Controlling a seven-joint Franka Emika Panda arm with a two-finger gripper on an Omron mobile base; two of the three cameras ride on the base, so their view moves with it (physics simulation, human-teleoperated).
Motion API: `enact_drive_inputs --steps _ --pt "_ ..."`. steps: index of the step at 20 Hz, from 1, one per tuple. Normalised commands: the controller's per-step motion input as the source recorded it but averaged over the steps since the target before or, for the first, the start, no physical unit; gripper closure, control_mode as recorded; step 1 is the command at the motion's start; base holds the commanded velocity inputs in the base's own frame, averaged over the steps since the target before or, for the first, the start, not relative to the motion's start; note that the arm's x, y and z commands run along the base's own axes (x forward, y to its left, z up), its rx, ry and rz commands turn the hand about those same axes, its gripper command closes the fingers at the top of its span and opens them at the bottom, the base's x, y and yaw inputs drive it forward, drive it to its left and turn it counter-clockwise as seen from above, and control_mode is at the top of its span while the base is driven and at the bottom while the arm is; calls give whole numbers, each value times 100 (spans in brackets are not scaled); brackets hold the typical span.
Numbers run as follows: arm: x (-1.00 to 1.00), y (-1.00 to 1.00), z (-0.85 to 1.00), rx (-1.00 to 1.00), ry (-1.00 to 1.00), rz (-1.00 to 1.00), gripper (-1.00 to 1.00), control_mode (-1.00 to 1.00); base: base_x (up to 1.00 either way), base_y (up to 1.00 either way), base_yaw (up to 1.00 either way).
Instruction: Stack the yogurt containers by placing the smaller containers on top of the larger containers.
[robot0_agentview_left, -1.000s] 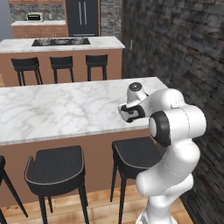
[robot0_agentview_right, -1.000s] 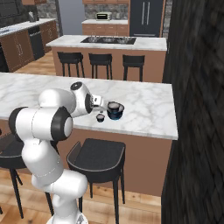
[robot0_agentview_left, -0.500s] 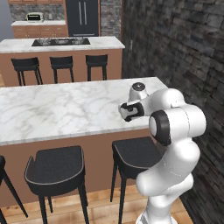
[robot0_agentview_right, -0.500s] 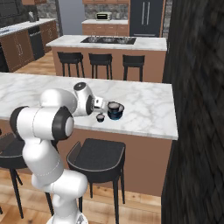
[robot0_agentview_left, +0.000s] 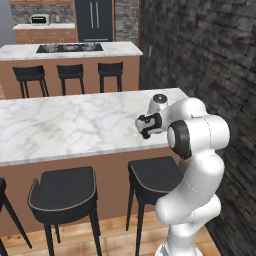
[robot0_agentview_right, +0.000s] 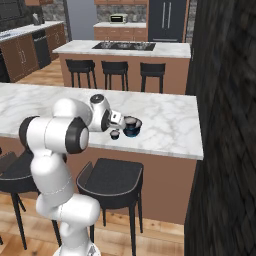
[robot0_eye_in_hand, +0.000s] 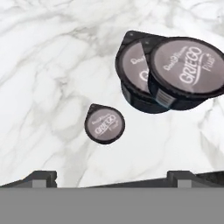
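Hand view: looks down on the counter (robot0_eye_in_hand: 48, 57), whose white marble top carries the tubs near its wall end.
Counter: an island with dark stools (robot0_agentview_right: 116, 181) along its near side; the arm reaches over it from that side.
Tub: the wide dark one (robot0_eye_in_hand: 133, 81) sits flat, lid up, a ready base for stacking.
Upper tub: a similar-looking dark lid (robot0_eye_in_hand: 189, 72) overlaps the tub's right side; whether it rests on it or beside it I cannot tell.
Cup: the small one (robot0_eye_in_hand: 105, 124) stands alone just beside the tub, apart, not yet stacked; likely the next pick.
Gripper (robot0_eye_in_hand: 111, 177): hangs above the cup, jaws spread wide, holding nothing, placed for a descent.
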Motion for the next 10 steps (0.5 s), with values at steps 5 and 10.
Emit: enact_drive_inputs --steps 5,10 --pt "21 0 -5 0 0 -1 -100 -100 0 0 0" --pt "3 0 -1 0 0 0 -100 -100 0 0 0"
